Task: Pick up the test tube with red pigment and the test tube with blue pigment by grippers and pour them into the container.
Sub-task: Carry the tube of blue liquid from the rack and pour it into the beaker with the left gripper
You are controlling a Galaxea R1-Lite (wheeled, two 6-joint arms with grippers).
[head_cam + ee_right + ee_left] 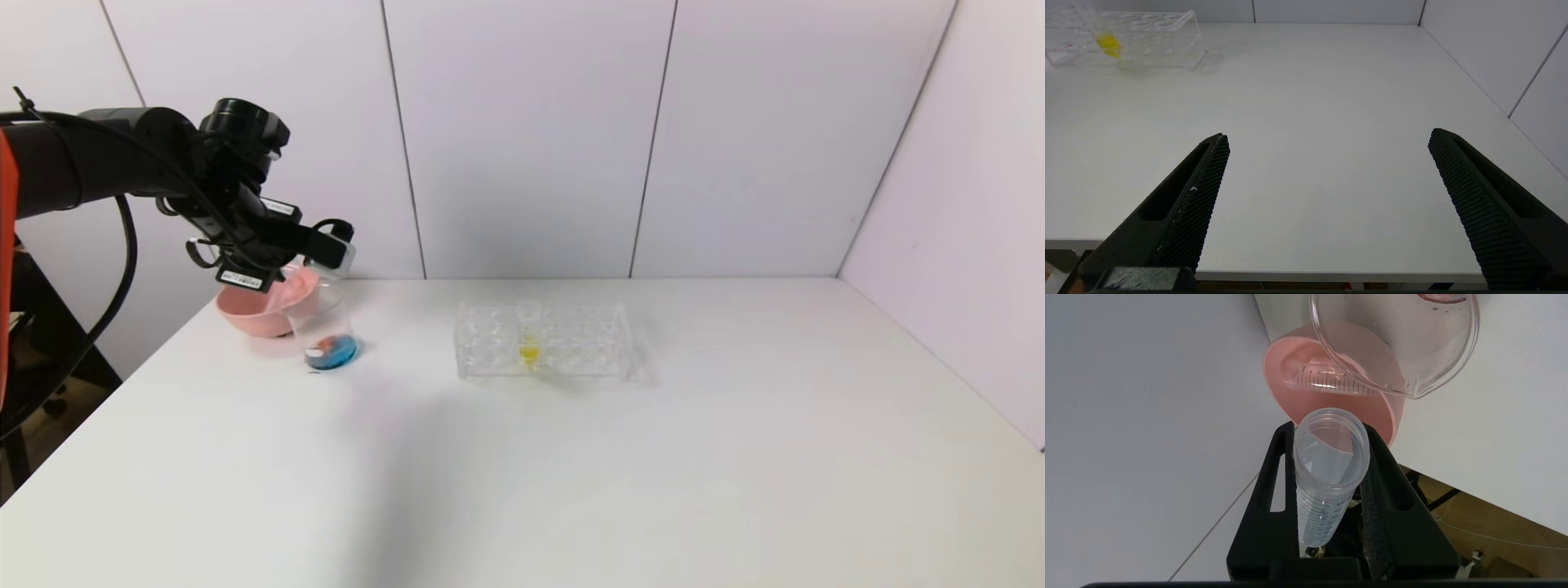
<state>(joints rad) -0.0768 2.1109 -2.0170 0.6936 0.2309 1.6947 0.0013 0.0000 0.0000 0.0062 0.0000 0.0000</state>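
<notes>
1. The pouring looks nearly done: the left gripper (pixel 1331 486) is clamped on an empty test tube (pixel 1327 473), mouth tipped toward the beaker (pixel 325 327) just beyond its jaws.
2. The beaker holds blue and red-orange liquid, not fully mixed.
3. Another empty tube (pixel 1327 379) lies in the pink bowl (pixel 1290 375), just past the jaws.
4. The rack (pixel 543 341) keeps a yellow tube (pixel 529 335).
5. The right gripper (pixel 1327 163) idles, jaws wide apart over the table (pixel 1310 102).

open table (pixel 522 474) before rack (pixel 543 341), beaker (pixel 325 327), bowl (pixel 261 306)
</notes>
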